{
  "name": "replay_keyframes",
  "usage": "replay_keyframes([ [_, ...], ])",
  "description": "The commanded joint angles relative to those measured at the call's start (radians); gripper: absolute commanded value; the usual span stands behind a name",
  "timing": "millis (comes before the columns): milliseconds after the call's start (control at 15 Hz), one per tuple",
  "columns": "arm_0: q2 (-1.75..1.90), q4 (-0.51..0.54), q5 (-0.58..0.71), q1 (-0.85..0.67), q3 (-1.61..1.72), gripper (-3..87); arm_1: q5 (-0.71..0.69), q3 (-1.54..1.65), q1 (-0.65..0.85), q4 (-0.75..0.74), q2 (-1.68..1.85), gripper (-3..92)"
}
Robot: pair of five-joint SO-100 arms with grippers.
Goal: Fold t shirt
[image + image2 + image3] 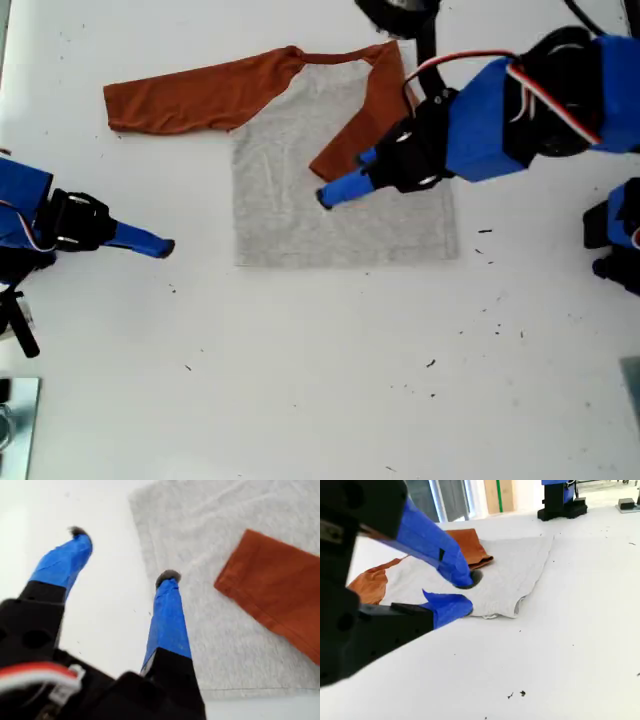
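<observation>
White tabletop (320, 400) carries one t shirt (300, 200) near its far edge, one sleeve folded across the grey body. Our two grippers hold nothing: my first gripper (122, 555) hangs partly open above the shirt, and my second gripper (465, 595) waits slightly parted beside the shirt.

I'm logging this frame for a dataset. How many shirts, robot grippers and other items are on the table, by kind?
Shirt: 1 (grey body, orange sleeves)
Grippers: 2, my first gripper and my second gripper
Other items on the table: 0, only dark specks
Total: 3
</observation>
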Motion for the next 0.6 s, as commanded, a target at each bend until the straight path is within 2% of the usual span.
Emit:
replay_keyframes([
  [0,0.008,0.002,0.009,0.014,0.009,9.5,0.066,0.100,0.064,0.048,0.172,24.6],
  [67,0.008,0.002,0.009,0.020,0.009,8.4,0.054,0.245,0.098,0.040,0.291,21.6],
  [133,0.008,0.002,0.009,0.020,0.009,7.0,0.055,0.413,0.133,0.041,0.420,12.7],
  [267,0.008,0.002,0.009,0.000,0.009,7.5,0.121,0.818,0.210,0.052,0.764,3.6],
  [333,0.008,0.002,0.017,-0.014,0.009,1.2,0.164,1.015,0.229,0.058,0.933,3.5],
  [400,0.008,0.002,0.012,-0.017,0.009,-0.2,0.210,1.184,0.225,0.069,1.063,3.5],
  [533,0.008,0.000,-0.140,-0.023,0.006,-0.3,0.288,1.433,0.187,0.095,1.273,3.5],
])
